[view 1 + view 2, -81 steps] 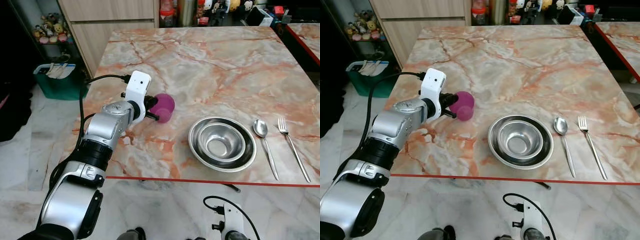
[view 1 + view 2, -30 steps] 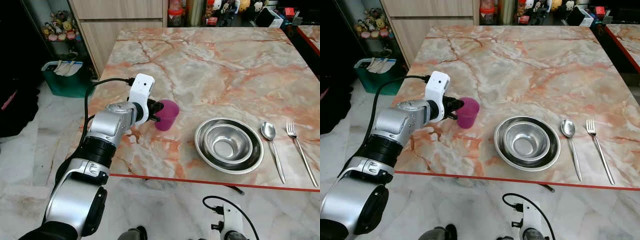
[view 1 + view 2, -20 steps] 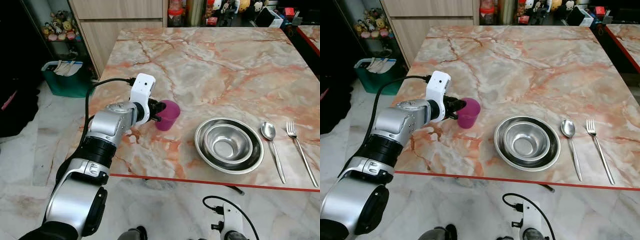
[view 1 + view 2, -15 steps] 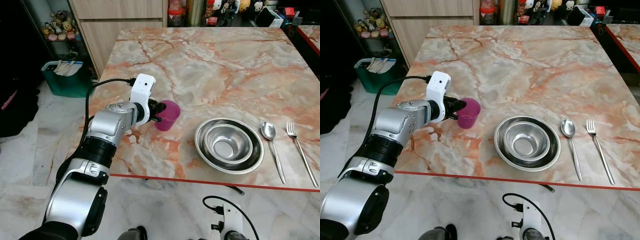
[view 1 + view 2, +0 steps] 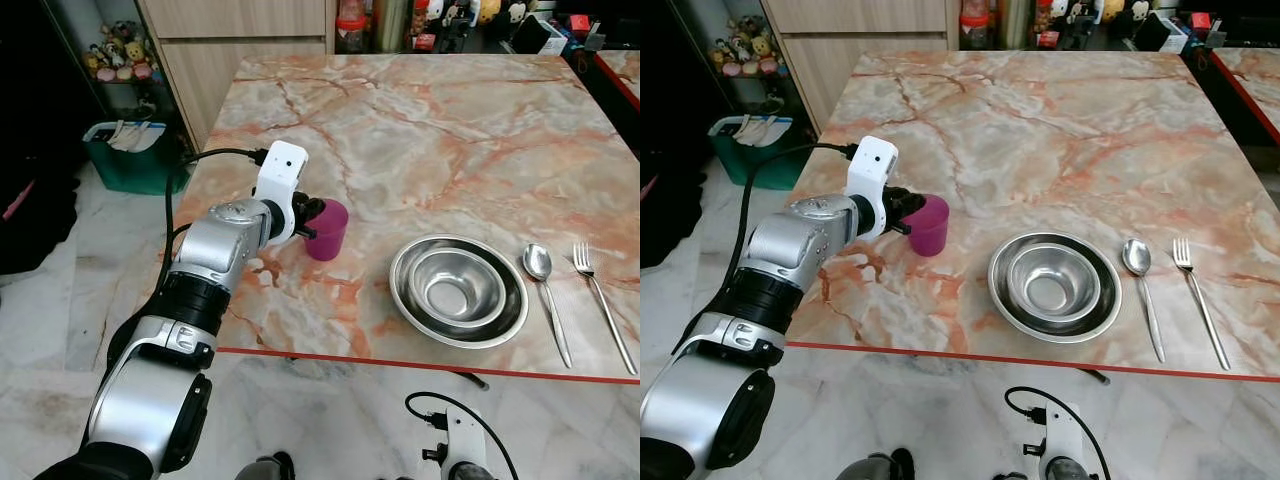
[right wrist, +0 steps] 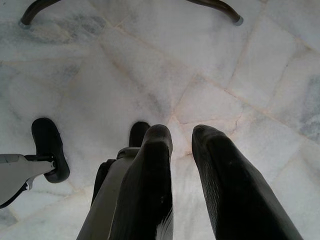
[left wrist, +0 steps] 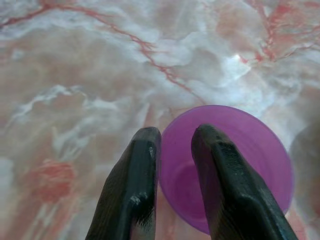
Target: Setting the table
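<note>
A purple plastic cup [image 5: 329, 231] stands upright on the marble table [image 5: 430, 130], left of centre. My left gripper [image 5: 314, 217] is slightly open around its rim; in the left wrist view one finger [image 7: 220, 175] sits inside the cup [image 7: 255, 160] and the other [image 7: 135, 180] outside. Two nested steel bowls [image 5: 458, 290] rest near the front edge. To their right lie a spoon [image 5: 541, 291] and a fork [image 5: 598, 303]. My right gripper [image 6: 182, 137] hangs below the table over the tiled floor, fingers close together.
The table's red front edge [image 5: 420, 360] runs below the bowls. A green bin [image 5: 128, 160] and wooden cabinets [image 5: 240, 40] stand at the far left. Bottles and small items [image 5: 400, 15] line the far side. A curved black bar [image 6: 125, 5] lies on the floor.
The cup, tilted on its side in my left gripper at first, has been turned upright. In the last half second the gripper and cup shifted slightly left.
</note>
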